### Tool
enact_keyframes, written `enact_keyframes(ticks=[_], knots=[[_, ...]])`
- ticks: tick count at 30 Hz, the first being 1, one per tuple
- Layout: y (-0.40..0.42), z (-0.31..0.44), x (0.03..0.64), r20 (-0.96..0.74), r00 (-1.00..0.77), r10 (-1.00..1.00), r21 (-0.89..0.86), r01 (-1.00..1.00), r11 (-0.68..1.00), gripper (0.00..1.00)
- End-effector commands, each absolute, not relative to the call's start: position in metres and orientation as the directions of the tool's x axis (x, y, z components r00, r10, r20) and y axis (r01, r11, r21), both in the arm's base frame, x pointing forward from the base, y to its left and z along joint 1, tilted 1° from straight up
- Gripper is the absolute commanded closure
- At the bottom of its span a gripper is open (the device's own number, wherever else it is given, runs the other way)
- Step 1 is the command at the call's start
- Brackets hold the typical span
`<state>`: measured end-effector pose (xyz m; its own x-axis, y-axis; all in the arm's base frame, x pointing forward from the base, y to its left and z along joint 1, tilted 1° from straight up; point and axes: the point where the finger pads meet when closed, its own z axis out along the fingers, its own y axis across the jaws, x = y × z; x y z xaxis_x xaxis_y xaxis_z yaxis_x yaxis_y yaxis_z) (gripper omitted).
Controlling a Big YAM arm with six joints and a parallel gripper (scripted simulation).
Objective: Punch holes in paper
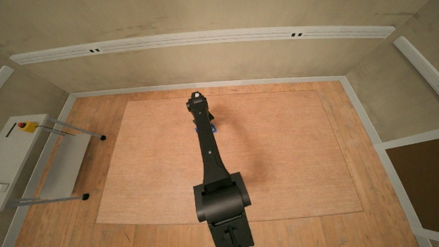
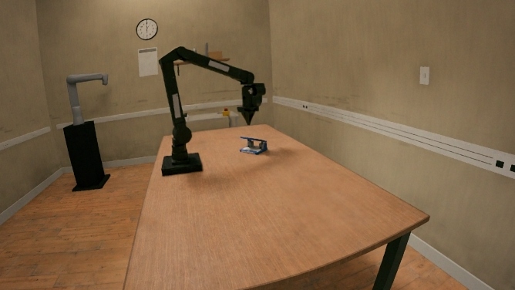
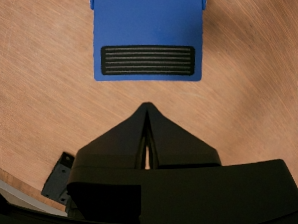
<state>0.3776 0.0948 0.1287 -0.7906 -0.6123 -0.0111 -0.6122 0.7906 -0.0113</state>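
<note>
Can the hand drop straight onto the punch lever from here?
Probably yes: the shut hand hangs in open air above the blue hole punch, nothing between them, though it sits slightly off the lever.

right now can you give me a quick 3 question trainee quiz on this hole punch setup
1. True or false: the gripper is pressing the hole punch lever.
2. The gripper's fingers are: A) wide open B) shut on nothing C) shut on the punch.
3. Fill in: the punch stands on the wooden ____.

Key: 1. False, it hangs above the punch, apart from it. 2. B. 3. table.
</note>
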Motion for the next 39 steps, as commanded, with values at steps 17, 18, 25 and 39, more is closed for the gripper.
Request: enact_keyframes(ticks=[17, 18, 25, 39], knots=[[0.092, 0.121, 0.381, -0.016, -0.799, -0.601, -0.017, -0.601, 0.799, 1.00], [0.092, 0.119, 0.381, -0.015, -0.799, -0.601, -0.016, -0.601, 0.799, 1.00], [0.090, 0.107, 0.379, -0.013, -0.797, -0.603, -0.016, -0.603, 0.797, 1.00], [0.088, 0.087, 0.378, -0.018, -0.792, -0.611, -0.018, -0.610, 0.792, 1.00]])
